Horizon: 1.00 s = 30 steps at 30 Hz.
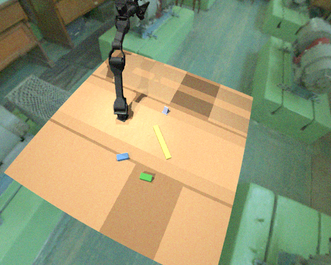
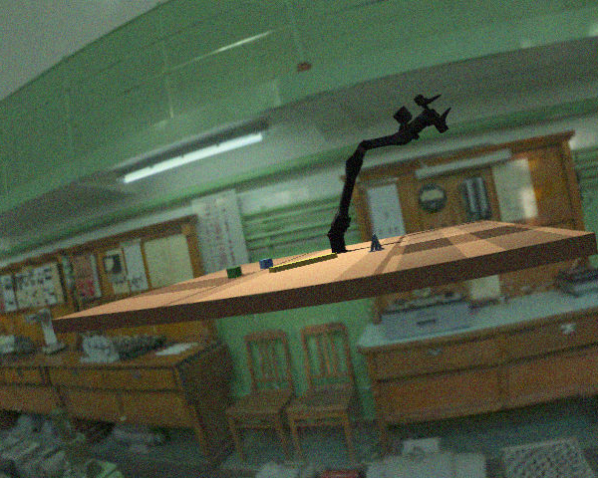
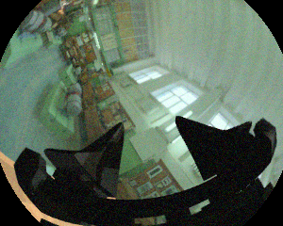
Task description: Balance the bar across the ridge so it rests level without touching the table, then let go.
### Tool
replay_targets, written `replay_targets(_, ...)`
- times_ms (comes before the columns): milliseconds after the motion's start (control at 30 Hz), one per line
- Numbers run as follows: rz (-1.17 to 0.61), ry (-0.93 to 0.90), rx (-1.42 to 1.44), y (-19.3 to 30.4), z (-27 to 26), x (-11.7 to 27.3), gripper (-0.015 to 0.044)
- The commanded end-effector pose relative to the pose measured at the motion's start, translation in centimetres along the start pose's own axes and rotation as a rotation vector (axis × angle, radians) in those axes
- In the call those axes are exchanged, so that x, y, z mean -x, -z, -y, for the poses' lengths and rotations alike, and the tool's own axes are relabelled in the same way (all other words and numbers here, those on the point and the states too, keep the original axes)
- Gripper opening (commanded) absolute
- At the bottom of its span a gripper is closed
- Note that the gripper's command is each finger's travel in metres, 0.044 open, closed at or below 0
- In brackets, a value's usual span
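Observation:
The yellow bar (image 1: 161, 141) (image 2: 303, 263) lies flat on the table (image 1: 74, 182) (image 2: 309, 298). The small blue-grey ridge (image 1: 165, 110) (image 2: 375, 243) stands on the table beyond one end of the bar, apart from it, with nothing on top. My gripper (image 2: 445, 102) (image 3: 149, 122) is open and empty, raised high above the table and pointing away from the bar and the ridge. Neither the bar nor the ridge shows in the wrist view.
A blue block (image 1: 122, 157) (image 2: 265, 263) and a green block (image 1: 145, 176) (image 2: 233, 271) lie on the table on the side of the bar away from the ridge. The arm's base stands near the bar and the ridge.

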<state>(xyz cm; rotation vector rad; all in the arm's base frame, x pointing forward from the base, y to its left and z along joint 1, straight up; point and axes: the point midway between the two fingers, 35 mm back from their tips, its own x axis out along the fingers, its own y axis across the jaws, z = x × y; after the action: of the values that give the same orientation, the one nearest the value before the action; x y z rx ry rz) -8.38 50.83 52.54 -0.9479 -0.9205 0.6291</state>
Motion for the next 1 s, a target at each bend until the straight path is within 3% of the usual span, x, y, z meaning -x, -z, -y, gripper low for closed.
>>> replay_targets(0, -0.013, -0.016, -0.009, 1.7, -0.8, -1.3, 0.0315)
replay_targets(967, -0.294, -0.177, -0.018, 21.5, -5.7, -8.4, 0.0315)
